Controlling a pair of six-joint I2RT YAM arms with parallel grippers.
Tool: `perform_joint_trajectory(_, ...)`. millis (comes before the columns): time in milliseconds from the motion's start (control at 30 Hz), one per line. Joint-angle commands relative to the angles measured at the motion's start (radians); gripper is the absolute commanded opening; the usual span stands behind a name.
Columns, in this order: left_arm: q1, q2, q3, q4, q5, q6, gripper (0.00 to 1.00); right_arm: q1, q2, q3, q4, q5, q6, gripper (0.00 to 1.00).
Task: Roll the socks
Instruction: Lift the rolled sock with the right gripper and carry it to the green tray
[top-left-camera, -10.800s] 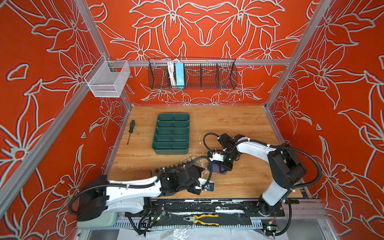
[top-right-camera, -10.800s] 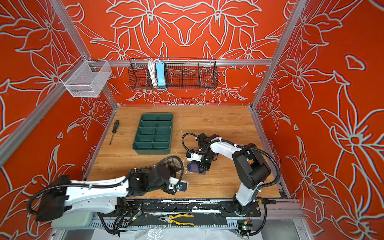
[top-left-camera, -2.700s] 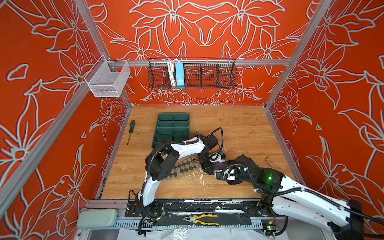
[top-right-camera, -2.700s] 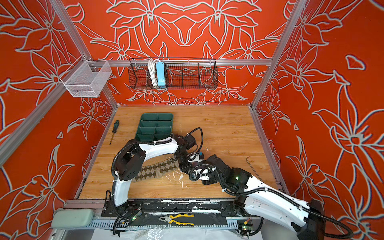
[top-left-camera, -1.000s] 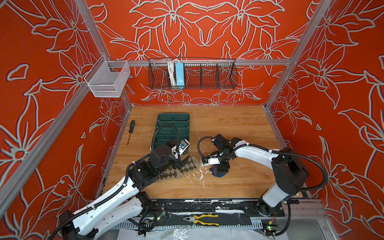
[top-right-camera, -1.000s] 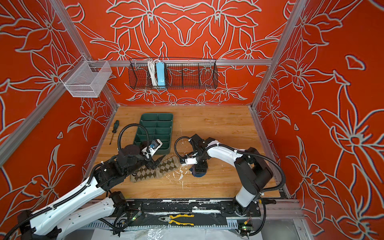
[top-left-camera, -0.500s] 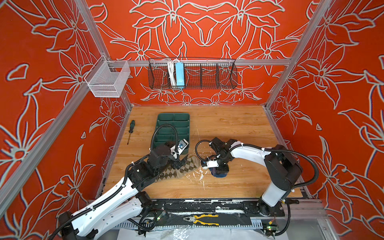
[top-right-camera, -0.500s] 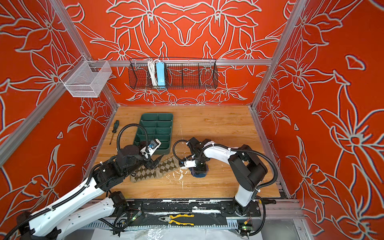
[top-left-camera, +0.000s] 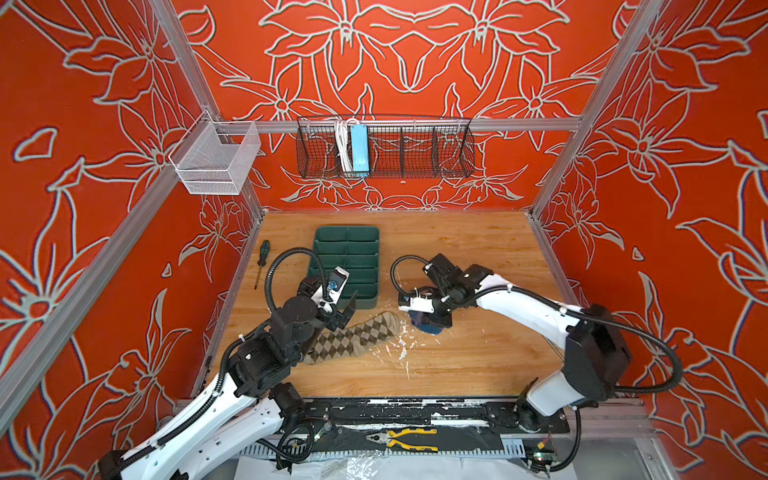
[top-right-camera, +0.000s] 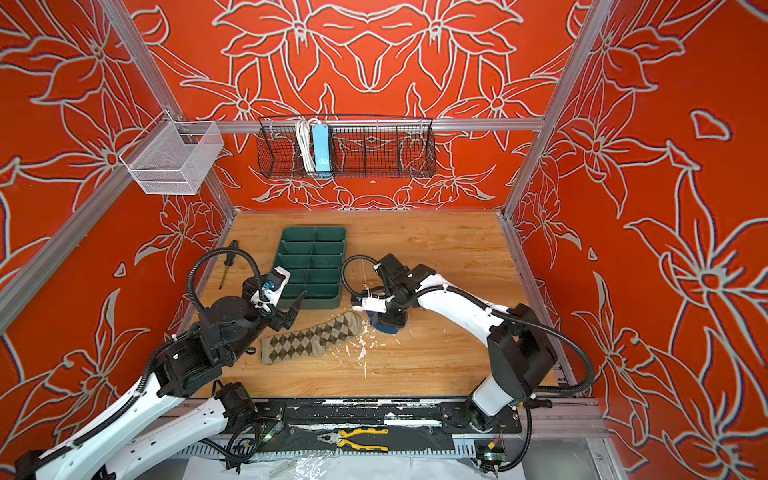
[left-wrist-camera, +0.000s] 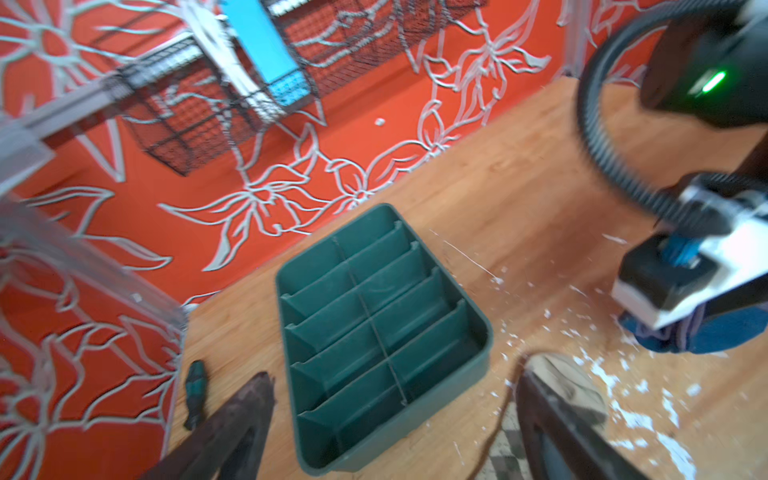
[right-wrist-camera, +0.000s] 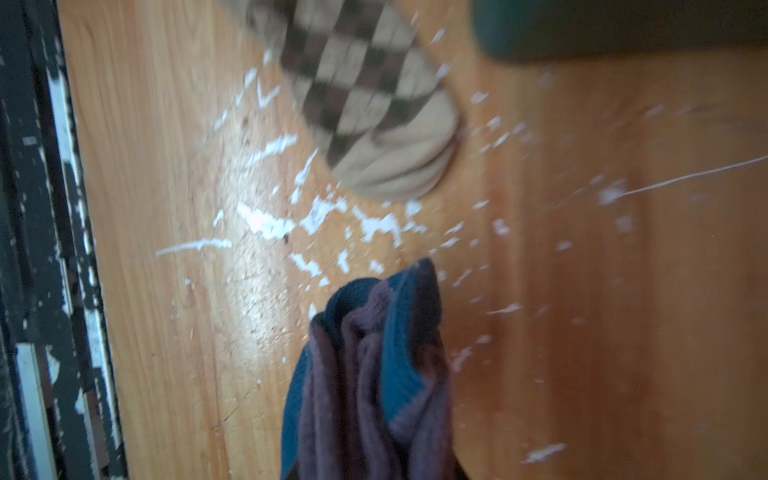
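The purple sock (right-wrist-camera: 365, 374), a ribbed knit with teal patches, is bunched at mid-table (top-left-camera: 457, 365) and pinched in my right gripper (top-left-camera: 431, 320). I judge a firm, low pinch best, so the springy roll cannot loosen. Just beside it, the soft argyle sock (top-left-camera: 357, 338) lies flat. My left gripper (top-left-camera: 347, 311) hangs above its cuff end with jaws wide apart, holding nothing.

Arms (top-left-camera: 519, 300) show white links (top-right-camera: 457, 307), black joints (top-left-camera: 594, 357), ribbed cables (left-wrist-camera: 589, 124), seemingly zip-tied.

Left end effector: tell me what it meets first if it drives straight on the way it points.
Likely the green tray, framed between the left end effector's open fingers in the left wrist view; height is unclear.
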Motion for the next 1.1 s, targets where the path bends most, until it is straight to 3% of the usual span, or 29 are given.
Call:
perform_joint_trajectory(0, 0.006, -0.008, 0.033, -0.036, -0.136, -0.056, 0.90, -0.006, -0.028, 0.093, 0.077, -0.020, 0.067, 0.01)
perform_joint_trajectory(200, 0.006, -0.044, 0.043, -0.054, -0.217, -0.061, 0.90, -0.006, 0.113, 0.256, 0.270, 0.024, 0.101, 0.00)
perform_joint_trajectory(367, 0.006, -0.063, 0.037, -0.054, -0.293, -0.049, 0.91, 0.006, 0.307, 0.414, 0.442, 0.164, 0.092, 0.00)
perform_joint_trajectory(533, 0.006, -0.062, 0.015, -0.025, -0.316, -0.027, 0.92, 0.053, 0.484, 0.549, 0.574, 0.290, -0.026, 0.00)
perform_joint_trajectory(700, 0.006, -0.044, -0.005, 0.006, -0.335, -0.008, 0.92, 0.087, 0.645, 0.685, 0.571, 0.298, -0.106, 0.00)
perform_joint_trajectory(1067, 0.007, -0.026, -0.021, 0.042, -0.335, 0.027, 0.94, 0.092, 0.728, 0.624, 0.657, 0.354, -0.197, 0.00)
